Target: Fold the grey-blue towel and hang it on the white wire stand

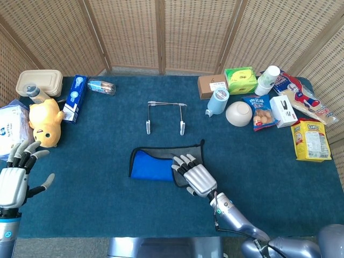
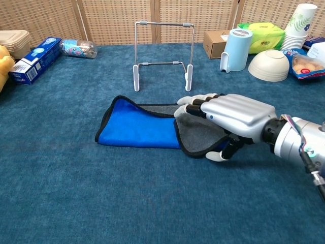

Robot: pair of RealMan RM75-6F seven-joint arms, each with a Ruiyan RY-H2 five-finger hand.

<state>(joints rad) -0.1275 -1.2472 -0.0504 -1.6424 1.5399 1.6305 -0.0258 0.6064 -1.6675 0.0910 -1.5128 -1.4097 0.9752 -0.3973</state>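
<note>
Yellow plush toy (image 1: 44, 122) at left table edge, beside blue box (image 1: 74, 98). Lidded beige container (image 1: 38, 82) in far left corner. Cardboard box (image 1: 212, 85), green pack (image 1: 239, 80), light-blue jug (image 1: 217, 101), white bowl (image 1: 239, 113), snack bag (image 1: 260, 112), paper cup stack (image 1: 267, 80), yellow packet (image 1: 310, 140) clustered at right. Wicker screen (image 1: 161, 32) behind table.

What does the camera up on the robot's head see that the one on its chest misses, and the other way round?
Only the head view shows the left hand, open and apart from the towel at the table's near left edge, plus the yellow snack box far right.

Only the chest view shows, from the side, the right hand's thumb down at the towel's near right edge, and how tall the white wire stand is.

Both show the right hand lying on the grey part of the towel, the stand behind it, and the white bowl.
</note>
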